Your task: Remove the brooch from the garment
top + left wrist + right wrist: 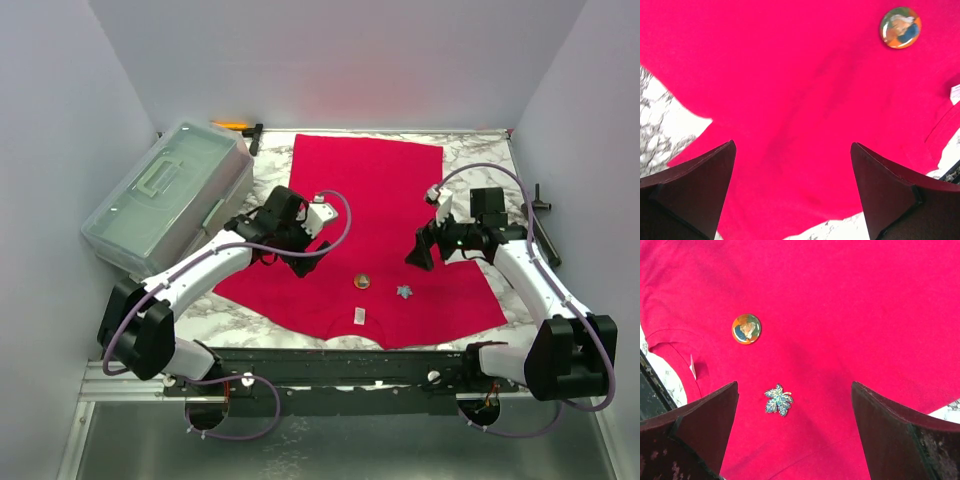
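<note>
The red T-shirt (370, 200) lies flat on the marble table, its neck and white label (360, 316) towards the near edge. A sparkly blue leaf-shaped brooch (405, 292) sits on it near the neck, next to a round orange-rimmed picture pin (362, 281). My left gripper (292, 262) is open and empty above the shirt's left part (790, 75); its view shows the round pin (900, 27) at top right. My right gripper (425, 250) is open and empty above the shirt (850, 305); the leaf brooch (778, 400) lies below, nearer the left finger, with the round pin (746, 329) beyond.
A clear plastic box with a lid (165, 195) stands at the left. An orange-handled tool (235, 126) lies at the back left and a black tool (540, 205) at the right edge. A black rail (350, 365) runs along the near edge.
</note>
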You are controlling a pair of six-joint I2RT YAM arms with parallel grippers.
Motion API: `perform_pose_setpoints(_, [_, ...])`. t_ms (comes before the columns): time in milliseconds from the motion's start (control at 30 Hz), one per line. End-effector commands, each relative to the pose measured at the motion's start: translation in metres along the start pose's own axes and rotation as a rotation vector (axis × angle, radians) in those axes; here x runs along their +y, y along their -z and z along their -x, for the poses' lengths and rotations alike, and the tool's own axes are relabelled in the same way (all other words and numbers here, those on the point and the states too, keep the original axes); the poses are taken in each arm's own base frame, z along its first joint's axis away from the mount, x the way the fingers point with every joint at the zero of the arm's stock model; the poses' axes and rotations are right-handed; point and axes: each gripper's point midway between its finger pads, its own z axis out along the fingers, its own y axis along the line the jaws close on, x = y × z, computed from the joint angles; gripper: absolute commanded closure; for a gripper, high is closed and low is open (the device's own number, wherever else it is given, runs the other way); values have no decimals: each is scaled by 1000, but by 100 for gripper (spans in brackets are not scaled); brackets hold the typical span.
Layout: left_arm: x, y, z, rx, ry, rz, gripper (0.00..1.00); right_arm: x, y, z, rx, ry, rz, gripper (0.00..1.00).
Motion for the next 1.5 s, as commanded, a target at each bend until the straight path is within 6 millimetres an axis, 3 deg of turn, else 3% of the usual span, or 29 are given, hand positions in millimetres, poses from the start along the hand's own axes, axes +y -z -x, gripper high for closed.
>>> perform_pose_setpoints(0, [-21,-8,22,-102,-96,-37,1,16,-6,-6,18,-16,74,4])
perform_pose_setpoints(333, [-59,-29,69,-200,-234,-181,1,33,-34,-11,67,-69,172,6])
perform_pose_setpoints(533, [-119,-38,51,-99,15,-555,3,51,-50,-15,103,-49,248,10])
perform_pose_setpoints(667, [-140,-41,40,-12,196,-719,11,60,-61,-15,108,-10,274,18])
perform_pose_setpoints(833, [-123,-48,54,-30,470,-779,19,65,-72,-16,72,74,258,32])
perform_pose_setpoints(1000, [-97,-62,62,-75,746,-815,29,70,-71,-21,25,156,248,37])
perform_pose_setpoints(1467, [-92,-100,40,-17,920,-756,48,53,-89,-46,58,268,177,65])
